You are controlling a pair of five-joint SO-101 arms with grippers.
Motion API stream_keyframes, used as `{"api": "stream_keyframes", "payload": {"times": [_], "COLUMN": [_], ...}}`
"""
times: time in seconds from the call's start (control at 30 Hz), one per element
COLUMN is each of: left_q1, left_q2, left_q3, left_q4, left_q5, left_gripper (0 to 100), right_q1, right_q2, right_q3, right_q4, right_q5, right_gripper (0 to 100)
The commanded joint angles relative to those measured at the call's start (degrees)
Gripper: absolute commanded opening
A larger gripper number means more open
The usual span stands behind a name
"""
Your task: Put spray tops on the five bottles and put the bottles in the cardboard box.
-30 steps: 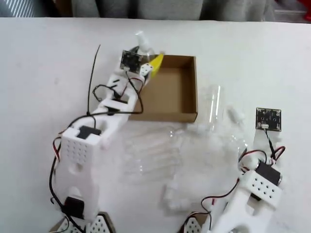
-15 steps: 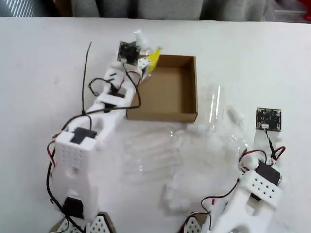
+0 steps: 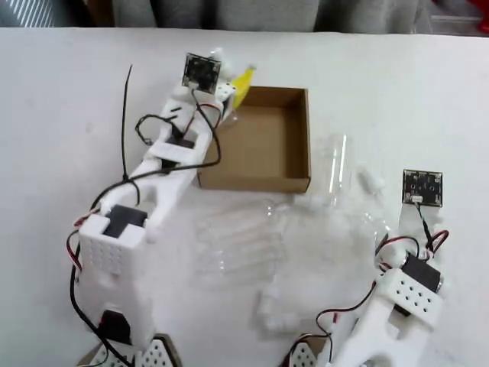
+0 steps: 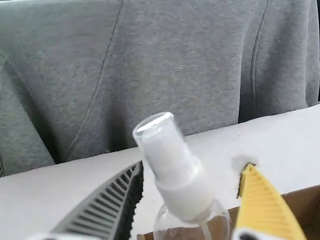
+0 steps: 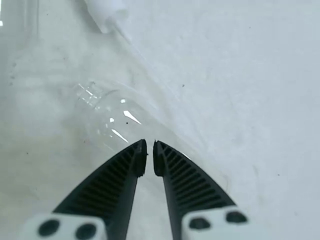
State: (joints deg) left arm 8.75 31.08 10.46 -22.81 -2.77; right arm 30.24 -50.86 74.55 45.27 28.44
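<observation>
Holding a capped bottle (image 4: 192, 222), tilted, with its spray top (image 4: 165, 145) already on, between the dark and yellow fingers of the left gripper (image 4: 192, 170), closed against the sides. Hovering with it at the far left corner of the cardboard box (image 3: 263, 145). Lying on the white table (image 3: 61, 115) just before the box's front wall, several empty bottles (image 3: 237, 241), clear and on their sides, with loose spray tops (image 3: 275, 313) nearer the arms. Farther right, keeping the right gripper (image 5: 149, 152) low, tips almost touching and nothing between them, just above a lying bottle (image 5: 105, 112), near a loose top (image 5: 105, 12).
</observation>
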Motion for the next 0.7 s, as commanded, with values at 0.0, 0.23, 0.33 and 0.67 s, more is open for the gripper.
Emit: {"api": "stream_keyframes", "payload": {"times": [0.0, 0.23, 0.33, 0.67], "left_q1": [-0.2, -0.6, -0.5, -0.1], "left_q2": [-4.8, -10.7, -12.9, -16.2], "left_q3": [-1.1, -0.6, -0.7, -0.5], "left_q4": [0.2, 6.9, 10.3, 10.8], "left_q5": [-0.2, -0.2, -0.2, -0.2], "left_gripper": [31, 31, 31, 31], "right_q1": [-0.5, -0.5, -0.5, -0.5], "right_q2": [0.6, 0.6, 0.6, 0.6], "right_q3": [1.0, 1.0, 1.0, 1.0], "right_q4": [-0.1, -0.1, -0.1, -0.1], "right_q5": [0.4, 0.4, 0.4, 0.4], "right_gripper": [1.7, 1.7, 1.7, 1.7]}}
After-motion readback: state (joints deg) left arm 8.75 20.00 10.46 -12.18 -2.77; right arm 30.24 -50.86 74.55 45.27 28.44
